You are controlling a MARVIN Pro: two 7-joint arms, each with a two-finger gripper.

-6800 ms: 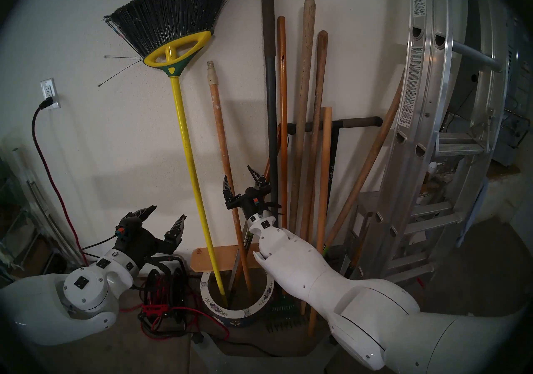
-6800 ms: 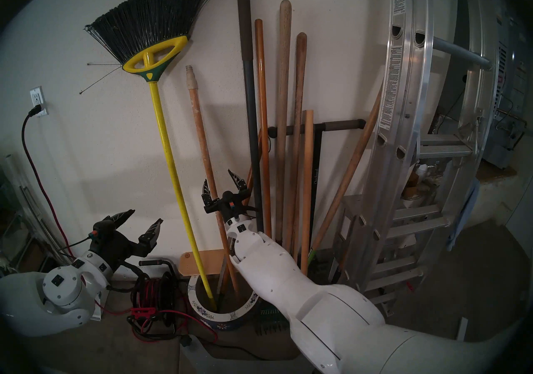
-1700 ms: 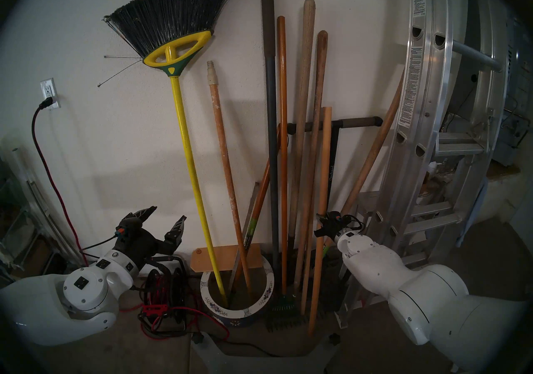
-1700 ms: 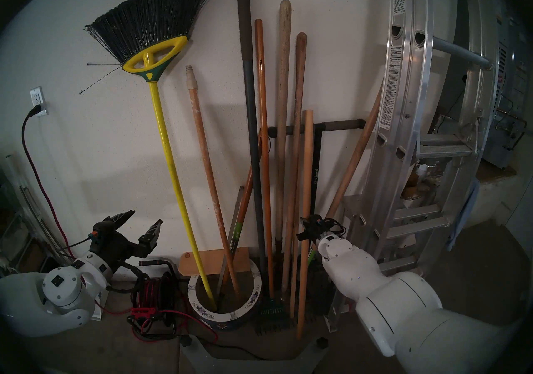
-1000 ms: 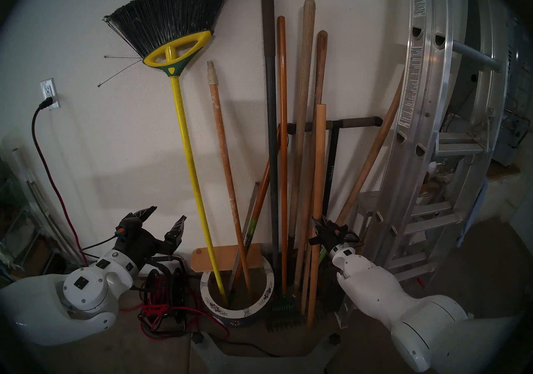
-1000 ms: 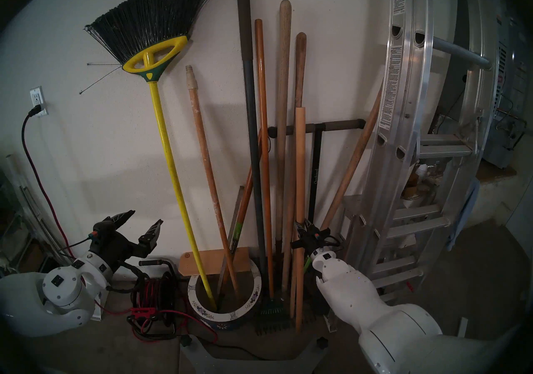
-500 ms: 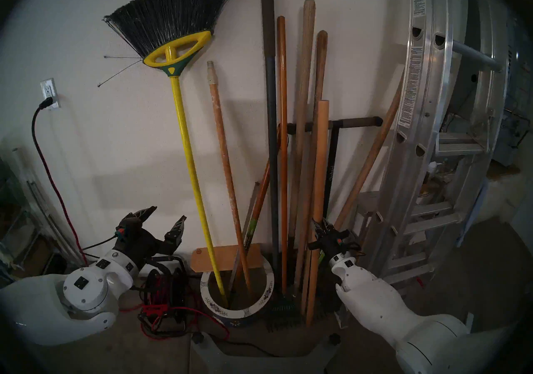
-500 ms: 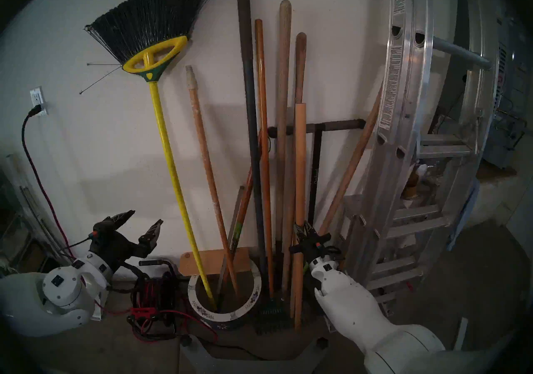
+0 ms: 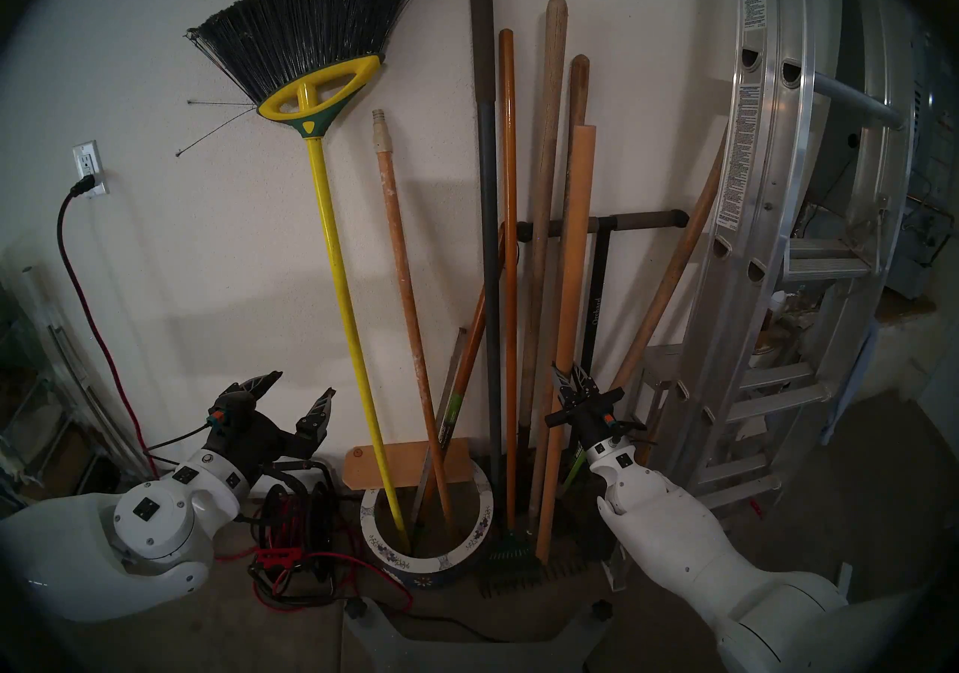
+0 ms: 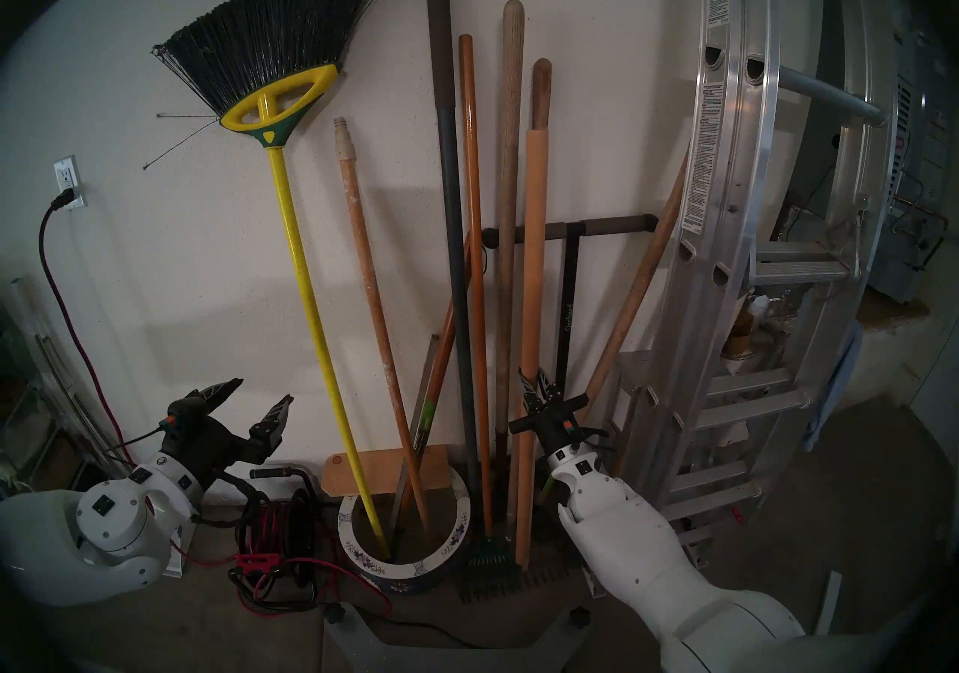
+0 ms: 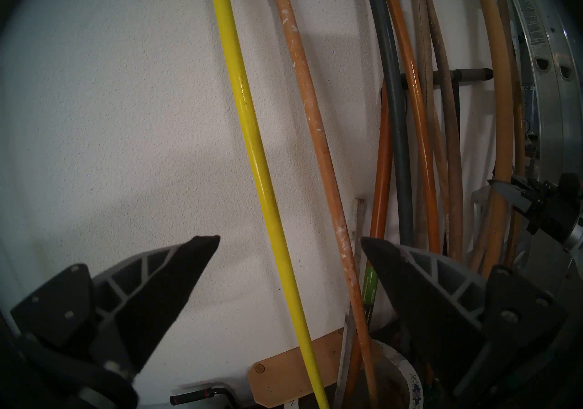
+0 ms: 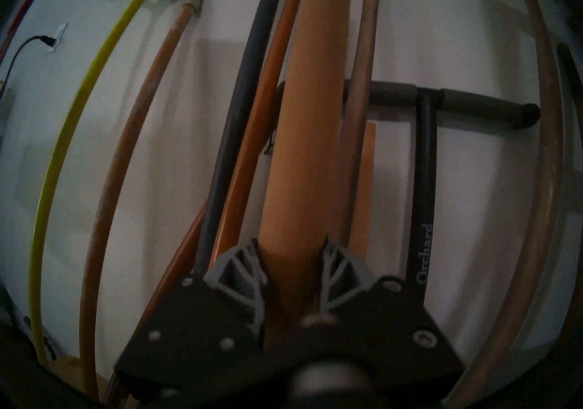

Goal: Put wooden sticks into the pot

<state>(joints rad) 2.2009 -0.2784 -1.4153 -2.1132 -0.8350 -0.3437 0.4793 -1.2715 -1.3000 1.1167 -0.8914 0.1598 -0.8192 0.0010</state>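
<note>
My right gripper (image 9: 570, 380) (image 10: 537, 382) (image 12: 291, 241) is shut on the lower part of the plain thick wooden stick (image 9: 573, 267) (image 10: 534, 241) (image 12: 303, 146). It holds the stick nearly upright, in front of the other handles. The stick's flat lower end hangs just right of the pot (image 9: 415, 563) (image 10: 399, 572), over a rake head. The speckled wooden stick (image 9: 410, 319) (image 11: 315, 121) with a cream tip stands inside the pot, leaning on the wall. My left gripper (image 9: 303, 382) (image 11: 290, 238) hangs open and empty, left of the pot.
A yellow broom (image 9: 353, 293) and a flat metal bar also stand in the pot. Right of the pot, a dark grey pole (image 9: 488, 189), an orange rake handle (image 9: 508, 241), other wooden handles and a black T-handle (image 9: 602, 220) lean on the wall. An aluminium ladder (image 9: 768, 241) stands far right, a cord reel (image 9: 296, 516) left.
My right gripper has raised the plain stick and carried it slightly left; its top now reaches much higher on the wall. The left arm has not moved.
</note>
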